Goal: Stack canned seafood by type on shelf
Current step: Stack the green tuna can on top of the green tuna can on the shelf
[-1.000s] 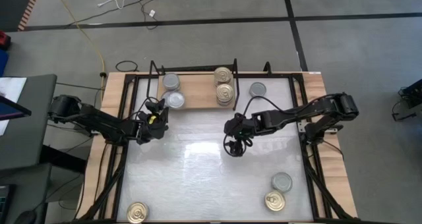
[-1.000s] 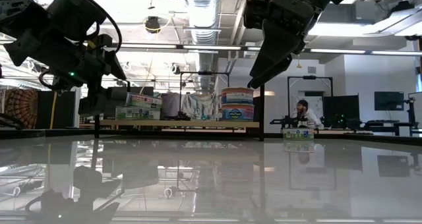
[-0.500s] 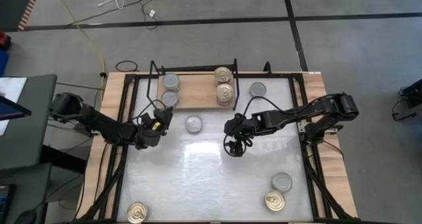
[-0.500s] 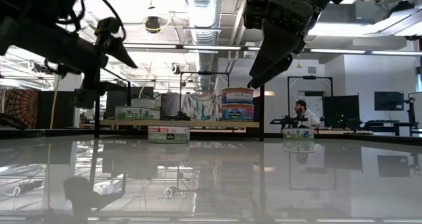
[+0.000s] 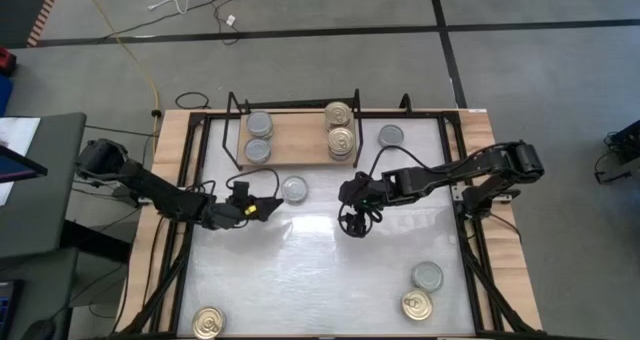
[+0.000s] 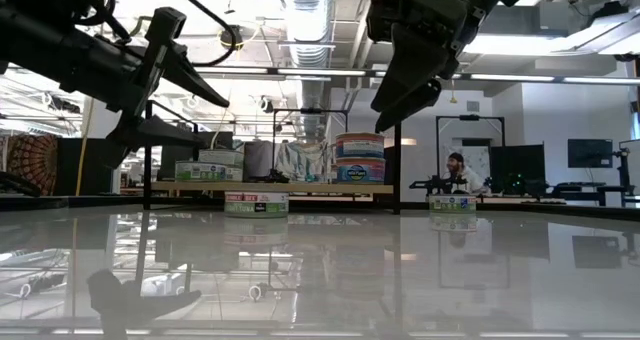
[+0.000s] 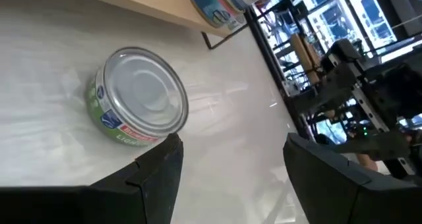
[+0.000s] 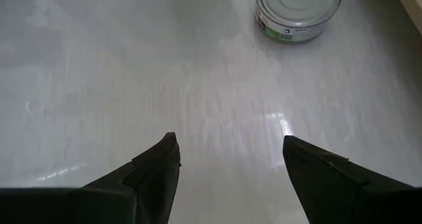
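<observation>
- A silver-topped tuna tin point(image 5: 293, 188) with a green and red label stands upright on the glossy white counter point(image 5: 300, 270), just below the shelf's front edge, left of centre in the high view; the left wrist view shows its plain round lid and label band.
- The left claw point(image 5: 262, 204) hovers just left of and below this tin, fingers spread and holding nothing.
- The right claw point(image 5: 354, 220) hangs above the counter's middle, fingers released wide, empty; nothing lies between it and the tin.
- The shelf point(image 5: 295, 138), a light wooden board in a black wire frame, sits at the top centre of the counter.
- On its left end stand a silver-topped tin and, behind it, a stack of two; on its right end stand gold-topped tins point(image 5: 340, 140) with ring pulls, also in two spots.
- Another silver-topped tin point(image 5: 391, 135) rests on the counter just right of the shelf.
- At lower right lie a silver tin point(image 5: 427, 276) and a gold tin point(image 5: 417, 305) close together; a lone gold tin point(image 5: 208, 323) sits at lower left.
</observation>
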Controlling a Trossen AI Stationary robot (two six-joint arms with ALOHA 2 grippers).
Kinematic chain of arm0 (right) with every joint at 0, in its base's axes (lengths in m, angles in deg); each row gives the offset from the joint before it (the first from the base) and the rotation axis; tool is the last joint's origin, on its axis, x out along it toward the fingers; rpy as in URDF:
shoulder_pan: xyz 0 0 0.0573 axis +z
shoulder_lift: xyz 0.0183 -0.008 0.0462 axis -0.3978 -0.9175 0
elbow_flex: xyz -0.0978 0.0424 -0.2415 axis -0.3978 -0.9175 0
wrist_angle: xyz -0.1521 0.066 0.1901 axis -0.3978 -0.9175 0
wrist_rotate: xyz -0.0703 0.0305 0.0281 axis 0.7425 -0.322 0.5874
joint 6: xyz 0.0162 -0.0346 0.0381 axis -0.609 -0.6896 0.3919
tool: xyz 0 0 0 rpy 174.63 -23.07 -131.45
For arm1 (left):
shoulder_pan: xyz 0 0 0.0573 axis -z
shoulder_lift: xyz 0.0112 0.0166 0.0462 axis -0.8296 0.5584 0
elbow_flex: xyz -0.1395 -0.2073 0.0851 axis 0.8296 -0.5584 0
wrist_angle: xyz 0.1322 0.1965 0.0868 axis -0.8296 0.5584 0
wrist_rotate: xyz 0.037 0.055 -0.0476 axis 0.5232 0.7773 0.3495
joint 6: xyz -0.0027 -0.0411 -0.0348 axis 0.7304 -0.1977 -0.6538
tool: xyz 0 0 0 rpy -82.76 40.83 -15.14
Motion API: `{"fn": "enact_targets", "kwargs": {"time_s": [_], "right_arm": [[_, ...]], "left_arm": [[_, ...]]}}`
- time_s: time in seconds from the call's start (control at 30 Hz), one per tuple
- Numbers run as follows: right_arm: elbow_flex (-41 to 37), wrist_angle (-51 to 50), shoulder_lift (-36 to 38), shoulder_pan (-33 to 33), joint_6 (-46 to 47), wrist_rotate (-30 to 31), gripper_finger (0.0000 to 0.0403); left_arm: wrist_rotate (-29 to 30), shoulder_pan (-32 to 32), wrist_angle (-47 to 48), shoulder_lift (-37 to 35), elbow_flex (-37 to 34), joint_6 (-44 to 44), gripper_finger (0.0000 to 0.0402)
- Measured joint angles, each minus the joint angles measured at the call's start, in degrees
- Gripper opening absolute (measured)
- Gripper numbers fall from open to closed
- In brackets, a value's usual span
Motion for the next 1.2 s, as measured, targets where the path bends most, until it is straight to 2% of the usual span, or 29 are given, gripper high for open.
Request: {"fn": "enact_targets", "kwargs": {"time_s": [0.17,0.3,0.6,0.7,0.9,1.03,1.2], "right_arm": [[0.0,2.09,0.0,0.0,0.02,0.01,0.0292],[0.0,3.48,0.0,0.0,1.22,0.01,0.0292],[-0.02,8.04,-0.66,0.0,21.63,2.18,0.0292],[0.05,9.55,-3.19,0.0,30.9,5.47,0.0292],[1.24,15.45,-13.52,-0.95,46.73,5.6,0.0292],[5.09,16.46,-18.81,-2.71,50.77,6.26,0.0292],[10.83,17.58,-23.57,-5.85,51.24,7.86,0.0291]], "left_arm": [[-0.4,-0.34,0.18,0.0,0.0,-1.28,0.0252],[-0.8,-0.2,1.25,0.0,0.0,3.63,0.0251],[-3.53,-0.15,2.71,0.0,0.0,12.37,0.0251],[-5.33,-0.17,4.93,-0.42,0.0,12.04,0.0251],[-12.2,-0.15,9.63,-3.64,0.0,11.1,0.0251],[-15.17,0.02,13.73,-6.78,0.01,10.35,0.0251],[-16.68,0.49,18.2,-9.89,-0.02,9.54,0.0251]]}}
